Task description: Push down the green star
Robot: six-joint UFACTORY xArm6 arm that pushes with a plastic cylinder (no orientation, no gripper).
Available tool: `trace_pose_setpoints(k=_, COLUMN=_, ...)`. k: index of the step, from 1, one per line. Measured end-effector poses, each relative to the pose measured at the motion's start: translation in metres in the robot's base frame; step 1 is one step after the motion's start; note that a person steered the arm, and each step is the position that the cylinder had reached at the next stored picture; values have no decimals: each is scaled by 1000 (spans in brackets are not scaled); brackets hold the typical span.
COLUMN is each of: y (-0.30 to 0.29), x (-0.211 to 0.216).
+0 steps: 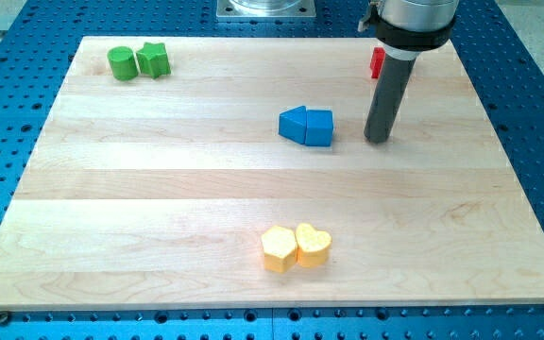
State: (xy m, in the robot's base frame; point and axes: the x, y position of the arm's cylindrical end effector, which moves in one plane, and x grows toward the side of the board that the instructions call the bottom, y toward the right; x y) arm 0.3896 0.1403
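Observation:
The green star [154, 59] lies near the view's top left corner of the wooden board [159, 208], touching a green round block [121, 63] on its left. My tip [378, 140] rests on the board at the view's upper right, far to the right of the green star and just right of the blue blocks.
A blue triangle-like block [293, 124] and a blue cube [319, 127] touch near the board's middle top. A red block [377, 62] is partly hidden behind the rod. A yellow hexagon [279, 248] and a yellow heart [313, 245] touch near the view's bottom.

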Motion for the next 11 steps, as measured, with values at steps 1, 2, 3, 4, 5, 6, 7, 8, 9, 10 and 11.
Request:
trace_pose_setpoints(k=1, y=-32, x=-82)
trace_pose_setpoints(k=2, y=-89, x=-138)
trace_pose_setpoints(k=3, y=-134, x=-168)
trace_pose_setpoints(k=4, y=-193, x=-189)
trace_pose_setpoints(k=5, y=-288, x=-193)
trace_pose_setpoints(k=6, y=-336, x=-183)
trace_pose_setpoints(k=7, y=-300, x=-117)
trace_pose_setpoints(k=8, y=-255, x=-57)
trace_pose_setpoints(k=9, y=-282, x=-84)
trace_pose_setpoints(k=10, y=-291, x=-139)
trace_pose_setpoints(k=11, y=-361, x=-169)
